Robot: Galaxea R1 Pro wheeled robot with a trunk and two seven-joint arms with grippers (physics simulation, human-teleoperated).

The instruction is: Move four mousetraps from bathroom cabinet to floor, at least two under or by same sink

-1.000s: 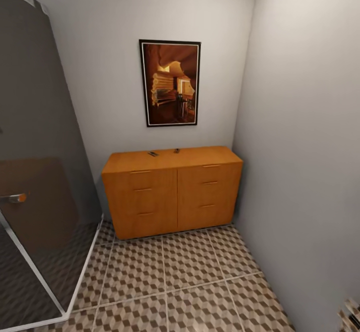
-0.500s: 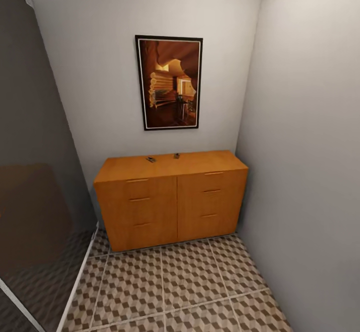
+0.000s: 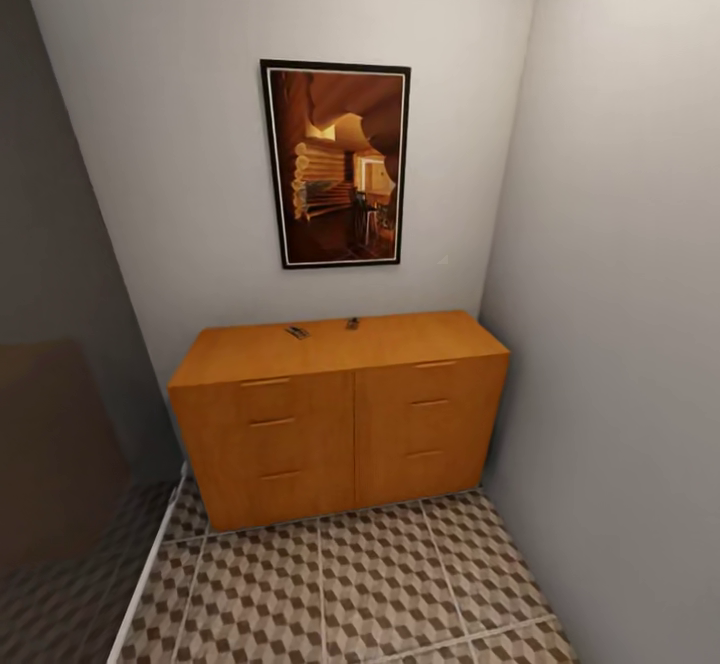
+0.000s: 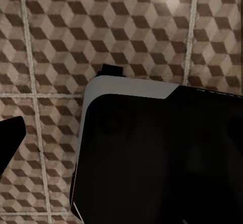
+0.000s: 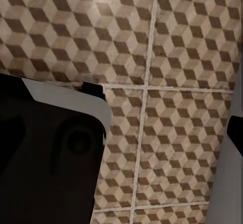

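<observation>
1. Nearest to us is the bathroom floor (image 3: 340,584), tiled in a brown and beige cube print with thin grey grout lines. Both wrist views look down on these tiles past dark body panels with pale edges. We cannot tell from them whether the left hand or the right hand is open or closed.

2. Beyond the tiles stands the cabinet (image 3: 340,424), orange-brown, with two columns of drawer fronts, set against the back wall and into the right-hand corner. Its drawers all look shut.

3. On the cabinet top, near its back edge and a little left of the middle, lie two small dark things that we take for mousetraps: one (image 3: 297,332) to the left and one (image 3: 352,324) just right of it, apart from each other. The left one seems to lie slantwise to the back edge and the right one more front to back. Both are too small for us to tell which end is which.

4. We judge that the step in hand is the approach. It would go best if we stop square to the cabinet front, close enough to reach the back edge, and then look for the other two traps, perhaps in the drawers.

5. Farthest off, a framed picture (image 3: 336,164) hangs on the wall above the cabinet.
</observation>
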